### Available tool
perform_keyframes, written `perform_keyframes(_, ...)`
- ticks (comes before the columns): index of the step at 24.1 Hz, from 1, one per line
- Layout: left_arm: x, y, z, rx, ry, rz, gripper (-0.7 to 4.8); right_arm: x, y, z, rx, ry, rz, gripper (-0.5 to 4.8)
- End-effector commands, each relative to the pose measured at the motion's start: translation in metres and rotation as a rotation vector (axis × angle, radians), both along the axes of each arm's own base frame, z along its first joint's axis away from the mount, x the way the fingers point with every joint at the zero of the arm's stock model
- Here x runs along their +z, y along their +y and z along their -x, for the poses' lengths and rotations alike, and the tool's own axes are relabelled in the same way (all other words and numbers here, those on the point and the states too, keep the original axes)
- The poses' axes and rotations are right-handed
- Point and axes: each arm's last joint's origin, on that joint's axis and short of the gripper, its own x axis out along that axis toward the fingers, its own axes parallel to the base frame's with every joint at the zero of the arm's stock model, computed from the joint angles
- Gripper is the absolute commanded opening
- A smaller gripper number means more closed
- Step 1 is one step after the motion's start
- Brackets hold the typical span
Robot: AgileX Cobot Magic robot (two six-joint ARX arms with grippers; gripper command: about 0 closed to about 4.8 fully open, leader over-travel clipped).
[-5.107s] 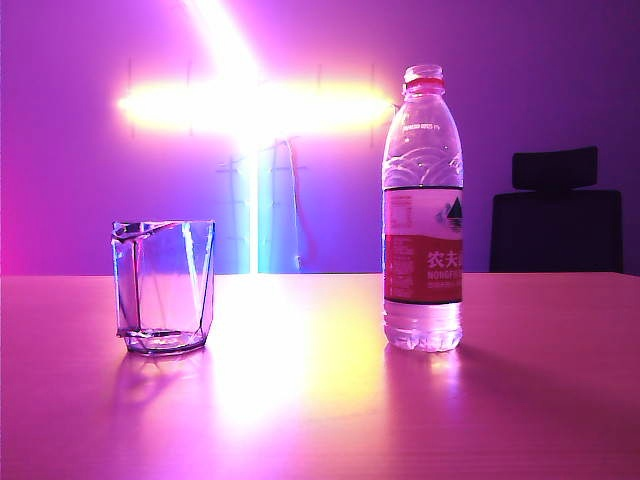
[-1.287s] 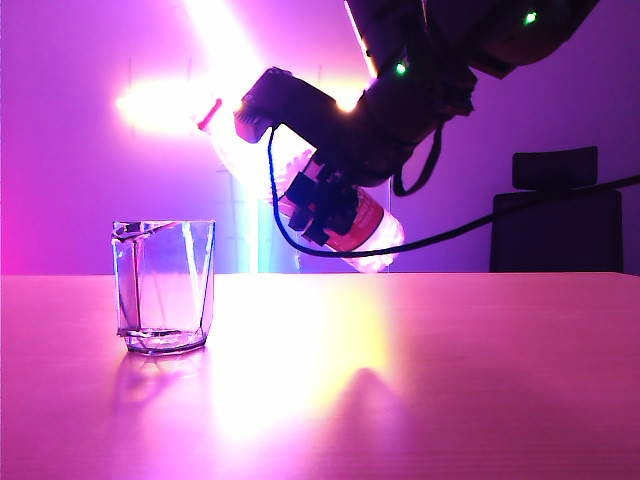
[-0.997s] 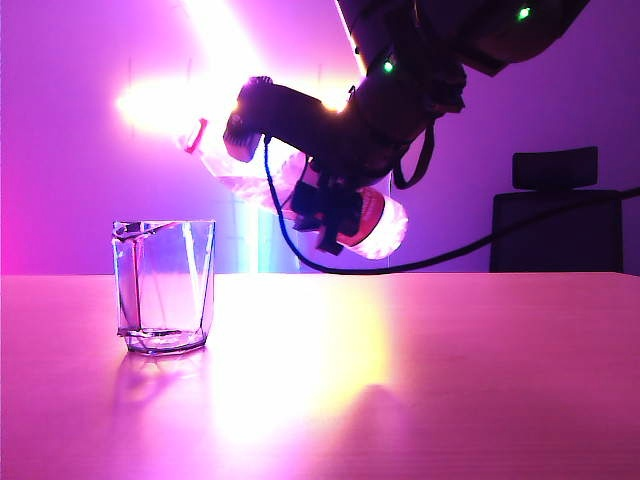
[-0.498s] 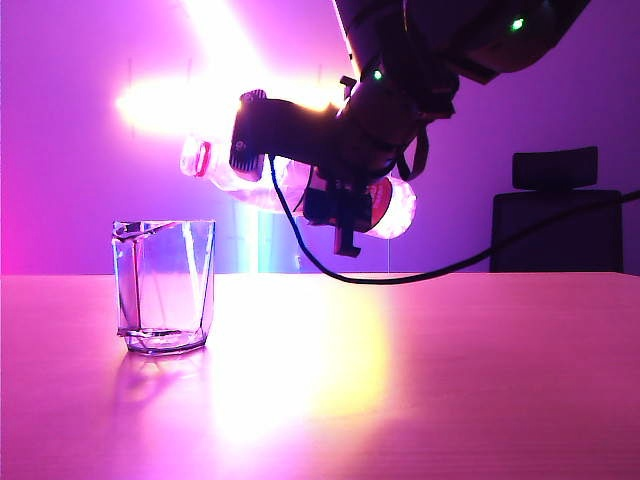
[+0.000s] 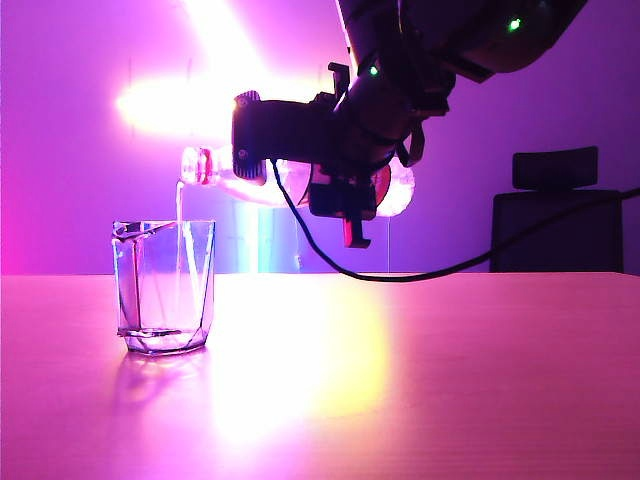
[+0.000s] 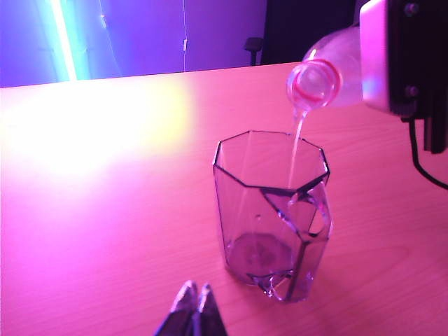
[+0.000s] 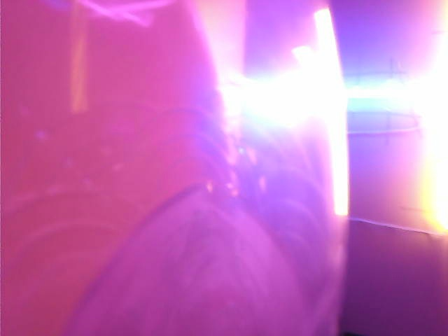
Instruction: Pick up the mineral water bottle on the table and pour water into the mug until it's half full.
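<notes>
Clear plastic, ribbed toward the shoulder, the mineral water bottle lies nearly level in the air, pinched around its red-labelled body by the right end effector; its open mouth sits just above the mug's rim, at about 12 o'clock of the mug in the exterior view. A thin stream falls from the red-ringed neck into the mug, a faceted clear glass vessel with angular walls, a thick base and a small handle, standing on the glossy pink-orange counter. Only a shallow film seems to cover its bottom, so the pour looks barely begun.

To pour well, hold the tilt steady so the stream stays narrow and inside the rim, watch the level climb the facets, and roll back upright before the halfway mark.

The left end effector rests low near the mug, fingertips pressed together, idle.
</notes>
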Motion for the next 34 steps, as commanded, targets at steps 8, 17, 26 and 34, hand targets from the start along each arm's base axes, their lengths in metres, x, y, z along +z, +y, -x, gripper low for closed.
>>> perform_keyframes(8, 0.0024, -0.0002, 0.0001, -0.005, -0.013, 0.008, -0.02, 0.0128, 0.0008, -0.0027, -0.040, -0.112, 0.016, 2.28)
perform_keyframes(17, 0.0025, -0.0002, 0.0001, -0.005, -0.014, 0.008, -0.02, 0.0131, 0.0001, -0.0030, -0.060, -0.124, 0.047, 2.28)
perform_keyframes(26, 0.0024, -0.0002, 0.0001, -0.005, -0.013, 0.008, -0.02, 0.0137, -0.0003, -0.0032, -0.071, -0.136, 0.067, 2.28)
perform_keyframes(34, 0.0025, -0.0002, 0.0001, -0.005, -0.014, 0.008, -0.02, 0.0171, -0.0003, -0.0037, -0.086, -0.166, 0.051, 2.28)
